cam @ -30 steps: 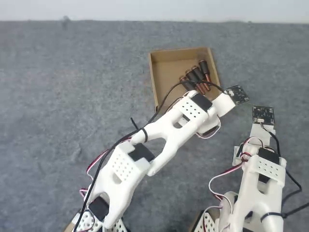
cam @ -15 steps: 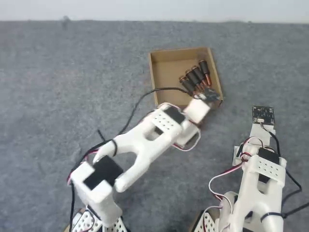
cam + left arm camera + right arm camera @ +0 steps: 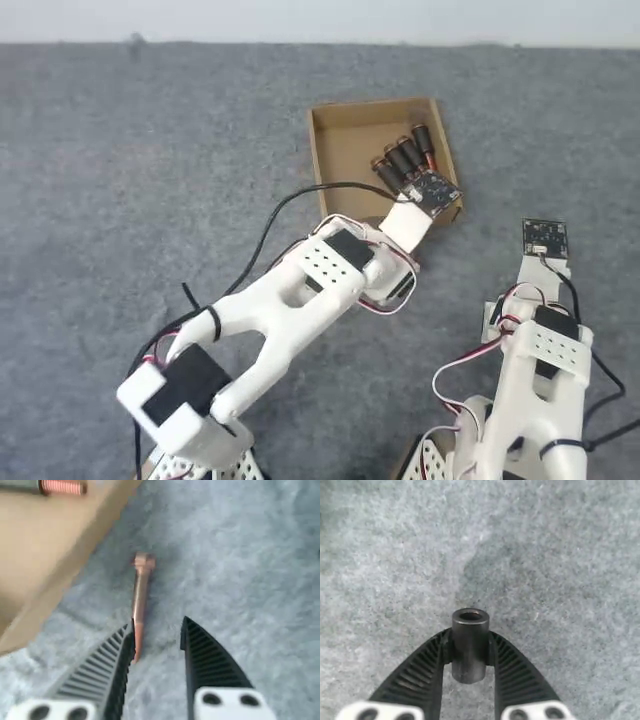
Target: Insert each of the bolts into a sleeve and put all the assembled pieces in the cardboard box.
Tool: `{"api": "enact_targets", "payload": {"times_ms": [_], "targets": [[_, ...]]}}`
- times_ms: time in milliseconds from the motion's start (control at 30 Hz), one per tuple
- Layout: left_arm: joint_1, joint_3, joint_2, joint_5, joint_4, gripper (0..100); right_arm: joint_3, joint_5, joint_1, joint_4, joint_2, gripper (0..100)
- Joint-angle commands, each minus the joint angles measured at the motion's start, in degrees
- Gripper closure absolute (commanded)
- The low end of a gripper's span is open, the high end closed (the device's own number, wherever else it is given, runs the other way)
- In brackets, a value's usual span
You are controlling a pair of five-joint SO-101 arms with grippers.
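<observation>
evidently the last pairing is in hand. four assembled pieces point(image 3: 404, 160) are seen side by side in the box point(image 3: 335, 140). one loose bolt point(image 3: 140, 600) is left on the carpet point(image 3: 250, 550), just beside the box's outer wall, with its head turned away from the left gripper point(image 3: 157, 625).

that gripper is spread moderately and nothing is held in it. it is set low at the bolt's tip end, with one finger touching or all but touching the shank, so the bolt is not centred between the jaws. the right gripper point(image 3: 470, 634) is closed on a dark sleeve point(image 3: 469, 650), which is clamped at mid-body with its open bore pointed up, over bare carpet.

a small sideways shift of the left gripper is judged necessary before closing, so that the shank is straddled rather than pushed aside. a hold nearer the head would be preferred, since the tip must be left free to enter the bore. the bolt would then have to be lifted and lined up with the sleeve.
</observation>
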Motion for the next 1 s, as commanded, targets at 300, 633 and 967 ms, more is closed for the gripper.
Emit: {"api": "enact_targets", "payload": {"times_ms": [300, 633, 967], "targets": [[0.0, -14.7, 15.0, -3.9, -1.8, 87, -0.4, 1.0, -0.5, -0.6, -1.8, 99.3], [-1.6, -22.3, 20.8, -4.0, 3.9, 87, -0.4, 1.0, -0.3, -0.6, -1.8, 99.3], [-1.4, -33.2, 28.5, -4.0, 11.3, 87, -0.4, 1.0, -0.3, -0.6, -1.8, 99.3]]}}
